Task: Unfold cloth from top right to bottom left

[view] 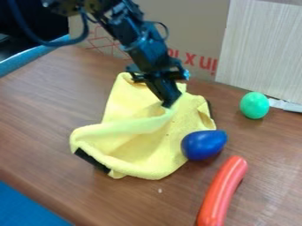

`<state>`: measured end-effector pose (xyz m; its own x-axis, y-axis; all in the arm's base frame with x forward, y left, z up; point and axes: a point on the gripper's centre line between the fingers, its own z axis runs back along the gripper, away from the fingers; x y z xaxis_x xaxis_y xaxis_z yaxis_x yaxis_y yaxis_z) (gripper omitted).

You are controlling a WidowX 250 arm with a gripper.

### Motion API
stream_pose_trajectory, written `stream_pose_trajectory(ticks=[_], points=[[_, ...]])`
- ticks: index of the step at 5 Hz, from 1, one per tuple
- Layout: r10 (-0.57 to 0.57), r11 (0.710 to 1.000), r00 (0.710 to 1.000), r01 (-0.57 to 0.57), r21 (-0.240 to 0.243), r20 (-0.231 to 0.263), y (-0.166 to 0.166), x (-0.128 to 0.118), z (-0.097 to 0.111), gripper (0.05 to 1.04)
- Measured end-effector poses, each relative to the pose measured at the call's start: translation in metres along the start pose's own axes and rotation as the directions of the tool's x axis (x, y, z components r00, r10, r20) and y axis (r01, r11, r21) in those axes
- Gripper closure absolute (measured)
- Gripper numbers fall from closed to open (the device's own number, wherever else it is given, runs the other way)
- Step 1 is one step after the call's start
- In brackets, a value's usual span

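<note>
Near the middle of the table (47,106): yellow cloth (147,150), bunched, not flat. Upper part runs narrow toward the back; lower part spreads toward the near left. A raised fold crosses it from the left corner up to the gripper (168,104), with a shaded hollow on the near side of that fold. Dark strip (91,160) shows along the lower-left edge.

Arm (141,42) comes in from the top, slanting down to the right. Gripper points down over the cloth, tip right at the upper end of the fold. It's closed and has hold of the fabric.

Blue toy (204,145) sits at the cloth's right edge, overlapping it from this angle; can't confirm contact. Red sausage-shaped toy (223,192) lies on the table at near right, lengthwise toward the camera, apart from the cloth. Green round toy (254,105) is farther back on the right, just beside a pale flat piece (286,106). Behind the table: brown cardboard (194,26), then a light panel (259,48) to its right in the view.
</note>
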<state>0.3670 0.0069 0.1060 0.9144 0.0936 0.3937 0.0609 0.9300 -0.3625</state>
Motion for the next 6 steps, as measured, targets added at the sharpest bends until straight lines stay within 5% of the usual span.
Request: stream_pose_trajectory(ticks=[1, 4, 6], points=[[-0.011, 0.999, 1.0, 0.012, -0.038, 0.015, 0.011, -0.001, 0.019, 1.032], [-0.021, 0.996, 0.998, 0.017, -0.083, -0.053, 0.071, -0.032, 0.063, 1.033], [0.011, 1.0, 0.995, -0.009, 0.021, -0.094, 0.111, -0.055, 0.089, 1.033]])
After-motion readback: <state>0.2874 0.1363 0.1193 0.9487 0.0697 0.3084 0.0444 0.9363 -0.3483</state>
